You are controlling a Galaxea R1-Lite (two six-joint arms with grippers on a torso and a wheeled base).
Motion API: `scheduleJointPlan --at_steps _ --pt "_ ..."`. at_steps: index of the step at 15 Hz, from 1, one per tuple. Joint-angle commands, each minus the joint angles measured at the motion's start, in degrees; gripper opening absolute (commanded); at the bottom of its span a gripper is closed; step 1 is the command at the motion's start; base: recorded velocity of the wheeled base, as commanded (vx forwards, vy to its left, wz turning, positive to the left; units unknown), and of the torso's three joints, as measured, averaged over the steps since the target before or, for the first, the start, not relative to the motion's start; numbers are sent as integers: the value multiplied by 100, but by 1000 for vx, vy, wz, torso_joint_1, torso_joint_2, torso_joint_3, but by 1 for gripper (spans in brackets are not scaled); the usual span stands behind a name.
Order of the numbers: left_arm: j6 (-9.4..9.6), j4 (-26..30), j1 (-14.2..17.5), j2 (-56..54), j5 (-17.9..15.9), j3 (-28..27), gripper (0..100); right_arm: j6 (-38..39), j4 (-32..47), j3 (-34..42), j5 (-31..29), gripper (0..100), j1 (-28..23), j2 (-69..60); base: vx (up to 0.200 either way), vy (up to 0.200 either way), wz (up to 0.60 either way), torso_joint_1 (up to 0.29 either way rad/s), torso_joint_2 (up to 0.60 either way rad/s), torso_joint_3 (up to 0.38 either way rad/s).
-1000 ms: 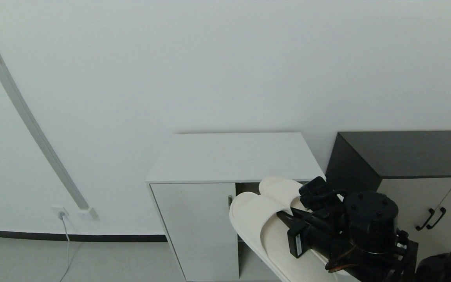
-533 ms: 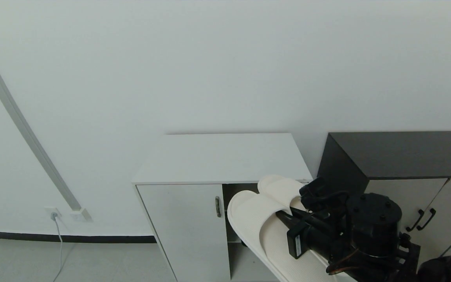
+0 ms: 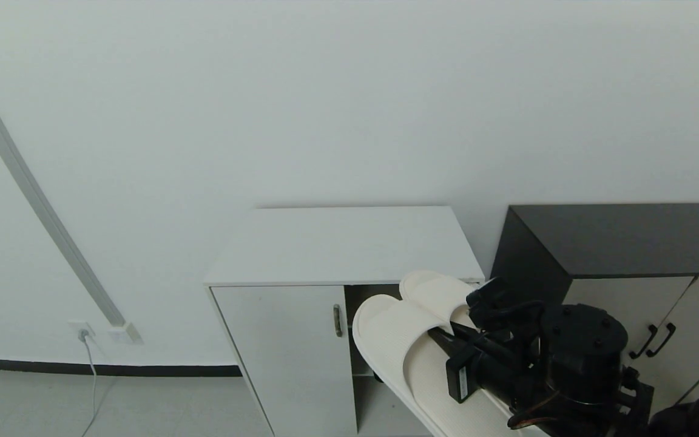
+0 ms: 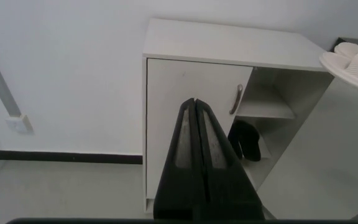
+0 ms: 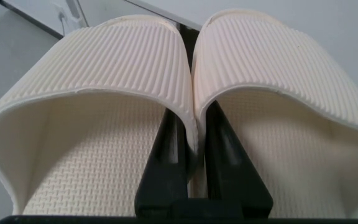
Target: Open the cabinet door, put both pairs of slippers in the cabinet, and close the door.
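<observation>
**Status: Slippers Held in Front of the Open Cabinet Bay**

1. Left gripper (image 4: 194, 124): I read its two fingers as pressed flat together, with nothing between them. It is aimed at the cabinet front.

2. Wall: a grey trunking (image 3: 34, 194) runs diagonally at 9 o'clock in my head view. A socket (image 3: 85, 332) with a cable plugged in sits at 8 o'clock.

3. Cabinet (image 3: 343, 243): white, standing against the wall at 6 o'clock. Its left door (image 3: 289, 358) is closed, with the handle (image 3: 337, 320) on its right edge. The right bay is open. Inside it I see a shelf (image 4: 263, 112) and dark shoes (image 4: 246, 138) below that shelf.

4. Slippers (image 3: 398, 346): one white pair, side by side and touching. They are held off the floor in front of the open bay, with the toes pointing to 11 o'clock.

5. Right gripper (image 3: 440, 335): at 5 o'clock. Its fingers are nearly closed, pinching the two touching inner edges of the slippers, one finger inside each slipper.

6. Dark cabinet (image 3: 622, 237): at 3 o'clock, just beside the white one, with its pale doors closed.
</observation>
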Motion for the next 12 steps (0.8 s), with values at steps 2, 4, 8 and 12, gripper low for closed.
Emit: scheduleJointPlan --at_steps 2,4,8,12 --pt "-4 -7 2 -1 2 1 0 -7 -31 66 -1 0 -2 59 0 0 0 0 0 0" --pt "-4 -7 2 -1 2 1 0 -16 -66 84 -1 0 7 67 0 0 0 0 0 0" --pt "-4 1 2 -1 2 1 0 -16 -215 102 -1 0 112 94 0 0 0 -62 128 78" --pt "-4 -7 2 -1 11 1 0 -16 -242 102 -1 0 112 129 0 0 0 -154 350 187"
